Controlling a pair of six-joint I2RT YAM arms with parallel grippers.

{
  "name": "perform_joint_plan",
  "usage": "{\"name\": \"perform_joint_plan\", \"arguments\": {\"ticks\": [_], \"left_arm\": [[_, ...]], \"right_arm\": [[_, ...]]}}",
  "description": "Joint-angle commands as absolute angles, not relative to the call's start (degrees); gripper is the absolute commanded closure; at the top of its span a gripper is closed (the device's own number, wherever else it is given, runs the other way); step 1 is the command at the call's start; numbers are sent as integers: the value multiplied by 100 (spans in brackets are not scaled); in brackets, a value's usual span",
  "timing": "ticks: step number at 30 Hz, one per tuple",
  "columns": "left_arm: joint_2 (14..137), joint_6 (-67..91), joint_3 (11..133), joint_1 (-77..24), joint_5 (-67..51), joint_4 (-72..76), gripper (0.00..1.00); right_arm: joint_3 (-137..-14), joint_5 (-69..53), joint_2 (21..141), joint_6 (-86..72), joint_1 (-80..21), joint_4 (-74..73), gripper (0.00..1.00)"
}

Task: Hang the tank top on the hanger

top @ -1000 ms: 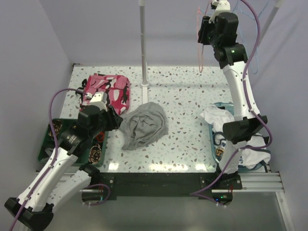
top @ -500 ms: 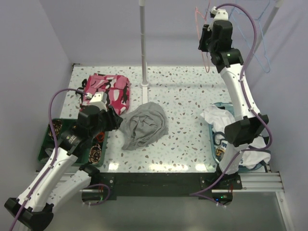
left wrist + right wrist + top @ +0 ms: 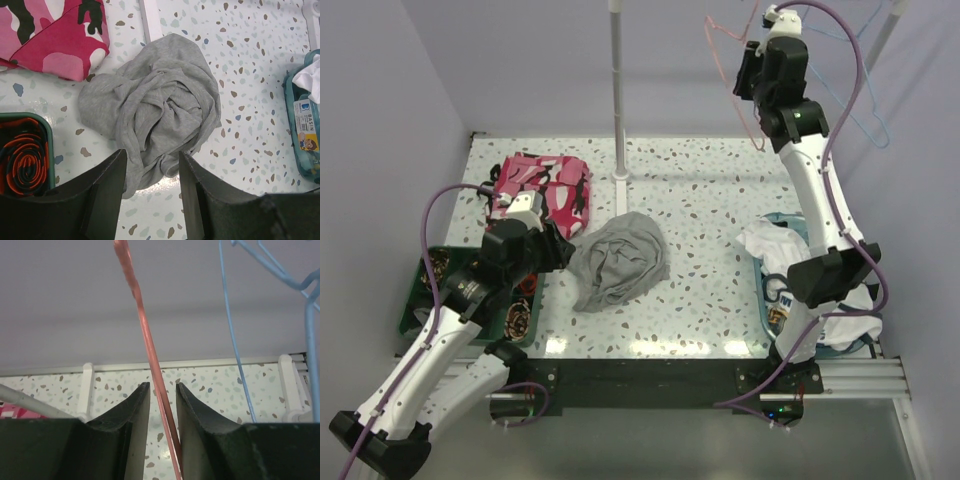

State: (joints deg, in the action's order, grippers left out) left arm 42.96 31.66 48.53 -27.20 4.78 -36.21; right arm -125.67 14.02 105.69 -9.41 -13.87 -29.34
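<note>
The grey tank top (image 3: 620, 260) lies crumpled on the speckled table, left of the middle. In the left wrist view the tank top (image 3: 160, 110) fills the centre. My left gripper (image 3: 560, 250) is open and empty, its fingertips (image 3: 150, 155) over the garment's near edge. My right gripper (image 3: 748, 70) is raised high at the back right, closing on the pink-red wire hanger (image 3: 752, 135). The hanger tilts out to the left of the arm. In the right wrist view its wire (image 3: 145, 325) runs between the nearly closed fingers of my right gripper (image 3: 162, 386).
Light blue hangers (image 3: 865, 110) hang right of the right gripper, and one also shows in its wrist view (image 3: 227, 315). A white pole (image 3: 617, 90) stands at the back centre. A pink camouflage garment (image 3: 542, 190) lies back left. A white garment sits in a teal basin (image 3: 790, 250). A green tray (image 3: 425, 290) is at the left edge.
My right gripper has barely moved, and the pink-red hanger has swung from hanging straight down to tilting out to the left. The left arm and tank top have not moved.
</note>
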Motion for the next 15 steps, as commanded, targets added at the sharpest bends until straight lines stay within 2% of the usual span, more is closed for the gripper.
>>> {"name": "perform_joint_plan", "arguments": {"ticks": [1,3,8,11,15], "left_arm": [[4263,3041,5036,-2751,519,-3498,49],[4263,3032,5045,-2751,519,-3489,49],[4254,3032,5027,-2751,501,-3472,49],[4263,3024,5019,-2751,501,-3472,49],[4263,3015,5045,-2751,510,-3463,49]], "right_arm": [[-13218,1485,10661,-967,-1397,-2944,73],[-13289,1450,10705,-967,-1397,-2997,78],[-13544,1398,10863,-949,-1398,-3217,80],[-13579,1398,10898,-949,-1406,-3269,74],[-13597,1406,10960,-949,-1406,-3322,73]]}}
